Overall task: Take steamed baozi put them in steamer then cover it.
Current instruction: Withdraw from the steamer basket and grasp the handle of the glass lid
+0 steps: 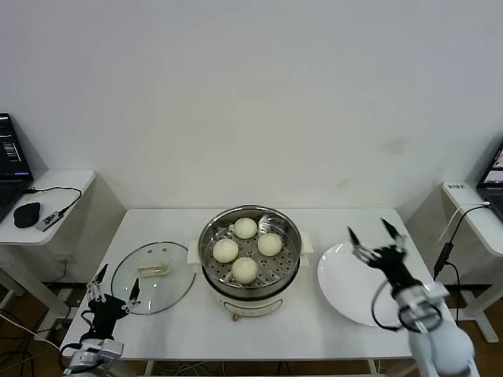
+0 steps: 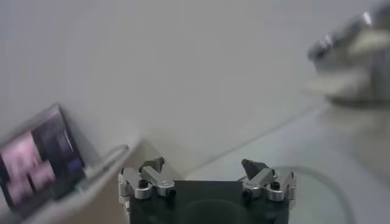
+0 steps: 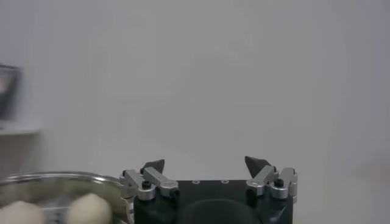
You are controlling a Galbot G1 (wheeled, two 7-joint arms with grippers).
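All four steamed baozi [image 1: 246, 248] already sit on the perforated tray inside the steamer [image 1: 250, 253], which stands at the middle of the counter [image 1: 181, 326]. The white plate [image 1: 346, 290] to the robot's right holds nothing. What remains, by my judgement, is the cover [image 1: 153, 276], lying flat on the counter just to the left of the steamer, handle up.

The left gripper [image 1: 115, 287] hovers near the cover's outer edge, its fingers spread wide and holding nothing. The right gripper [image 1: 376, 239] hangs above the plate, fingers likewise spread wide with nothing between them.

The cover is glass with a metal rim: rigid, probably fairly heavy for its size, smooth, and liable to chip or crack if it is dropped or knocked against the pot. Lying flat, its rim offers little to grip. The cream handle [image 1: 153, 269] at its centre is the sensible place to take hold, fingers closing across its narrow sides. From the head view the handle looks low to the glass, though I cannot tell how much clearance there is beneath it.
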